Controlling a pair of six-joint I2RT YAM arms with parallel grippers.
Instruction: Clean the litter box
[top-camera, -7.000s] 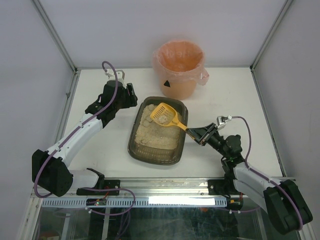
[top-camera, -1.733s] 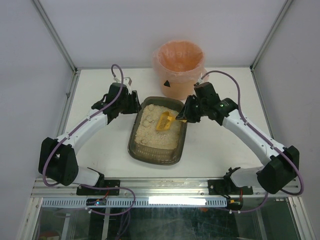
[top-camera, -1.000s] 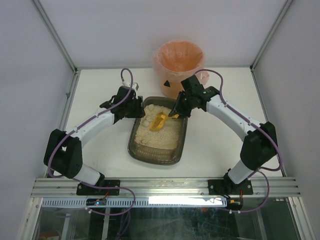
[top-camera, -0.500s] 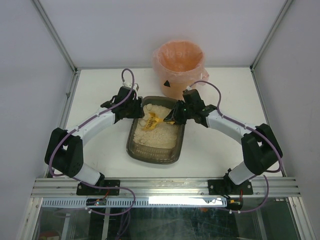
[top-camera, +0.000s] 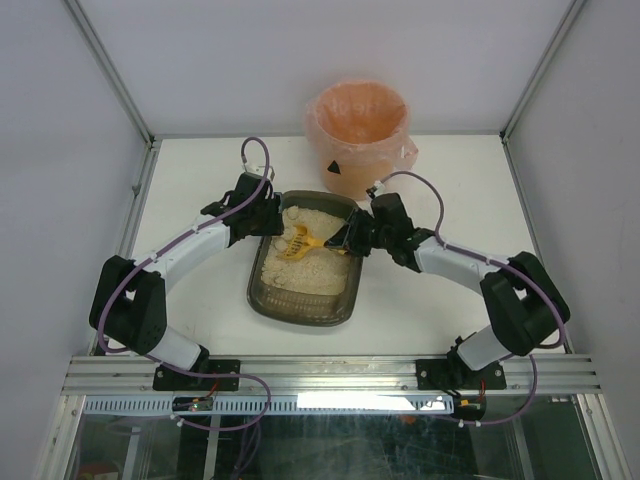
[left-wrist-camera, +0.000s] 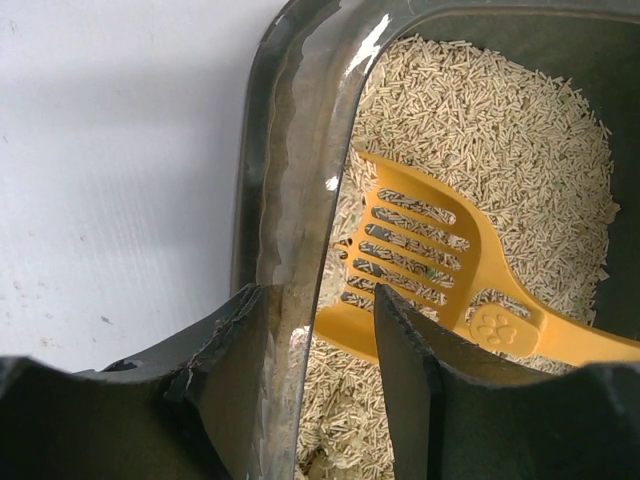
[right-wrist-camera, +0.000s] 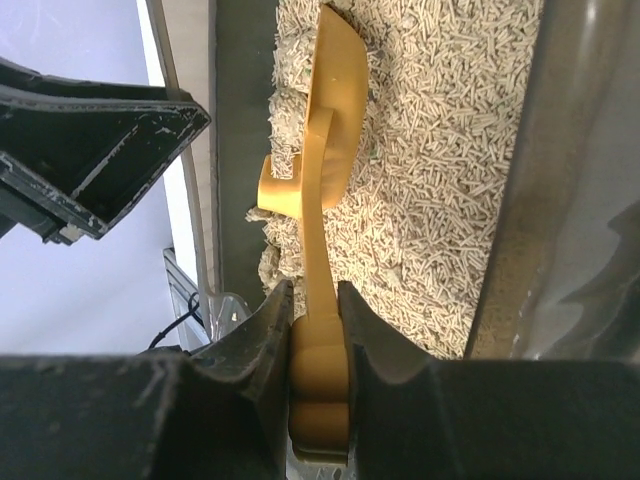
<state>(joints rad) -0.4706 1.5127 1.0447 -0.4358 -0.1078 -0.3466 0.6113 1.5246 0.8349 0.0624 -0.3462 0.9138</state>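
The litter box sits mid-table with its long axis tilted, running from 1 to 7 o'clock. The pink-lined bin stands just past its 12 o'clock end. The left gripper straddles the box wall at the 10 o'clock corner. Its jaws are part-open, the outer finger against the rim and a gap showing inside. The right gripper reaches over the 2 o'clock edge, clamped tight on the handle of the yellow slotted scoop. The scoop's head lies in the litter just beside the left inner finger. White table shows at the box's 3, 6 and 9 o'clock sides.
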